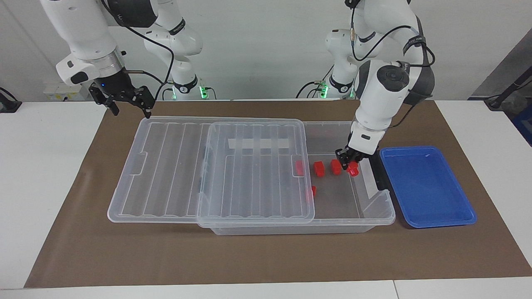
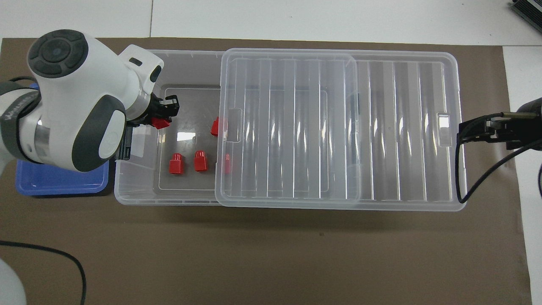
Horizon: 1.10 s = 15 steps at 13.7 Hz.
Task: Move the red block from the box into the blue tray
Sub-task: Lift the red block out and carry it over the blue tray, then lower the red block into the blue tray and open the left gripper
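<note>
One red block [image 1: 353, 169] hangs in the left gripper [image 1: 349, 163], pinched between the closed fingertips and lifted above the open end of the box [image 1: 376, 216], close to the end wall that carries the black handle [image 1: 376, 174]. Four more red blocks lie on the floor of the box: two side by side [image 1: 319, 168] [image 1: 335, 166] nearer the robots, and two partly under the edge of the lid [image 1: 298, 167] [image 1: 312, 191]. The ribbed clear lid [image 1: 212, 174] is slid along toward the right arm's end of the table, covering most of the box and overhanging its end there. The blue tray [image 1: 428, 187] sits on the brown mat [image 1: 266, 257] just beside the box's handle end, toward the left arm's end of the table. The right gripper [image 1: 129, 104] waits in the air with its fingers spread wide, by the middle of the lid's outer end, holding nothing.
</note>
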Each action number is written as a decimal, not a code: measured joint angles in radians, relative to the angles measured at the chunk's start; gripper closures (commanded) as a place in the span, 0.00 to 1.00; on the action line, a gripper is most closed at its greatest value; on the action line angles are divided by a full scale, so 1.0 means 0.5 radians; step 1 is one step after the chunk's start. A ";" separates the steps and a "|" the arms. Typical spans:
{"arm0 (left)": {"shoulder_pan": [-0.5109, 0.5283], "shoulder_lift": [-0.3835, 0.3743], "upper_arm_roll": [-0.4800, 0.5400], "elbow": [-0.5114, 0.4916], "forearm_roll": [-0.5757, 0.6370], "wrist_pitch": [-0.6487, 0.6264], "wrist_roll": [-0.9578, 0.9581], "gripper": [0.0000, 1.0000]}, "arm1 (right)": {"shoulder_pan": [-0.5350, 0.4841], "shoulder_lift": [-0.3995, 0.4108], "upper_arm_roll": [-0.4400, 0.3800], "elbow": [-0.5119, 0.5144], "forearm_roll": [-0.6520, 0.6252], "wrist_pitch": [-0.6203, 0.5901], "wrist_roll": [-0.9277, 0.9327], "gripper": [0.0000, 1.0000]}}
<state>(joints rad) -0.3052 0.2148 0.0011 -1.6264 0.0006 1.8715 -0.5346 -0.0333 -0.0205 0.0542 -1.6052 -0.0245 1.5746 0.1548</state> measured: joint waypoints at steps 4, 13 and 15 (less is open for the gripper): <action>0.222 -0.063 0.015 0.193 0.001 -0.378 0.426 1.00 | 0.000 0.000 0.000 0.000 0.000 0.000 0.000 0.00; 0.693 -0.074 0.025 0.166 0.001 -0.344 1.531 1.00 | 0.000 0.000 0.000 0.000 0.000 0.000 0.000 0.00; 0.698 -0.092 0.025 0.036 0.003 -0.150 1.583 1.00 | 0.000 0.000 0.000 0.000 0.000 0.000 0.000 0.00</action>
<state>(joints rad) 0.0440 0.1688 0.0135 -1.6086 0.0023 1.7967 0.2569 -0.0332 -0.0205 0.0543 -1.6052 -0.0245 1.5746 0.1547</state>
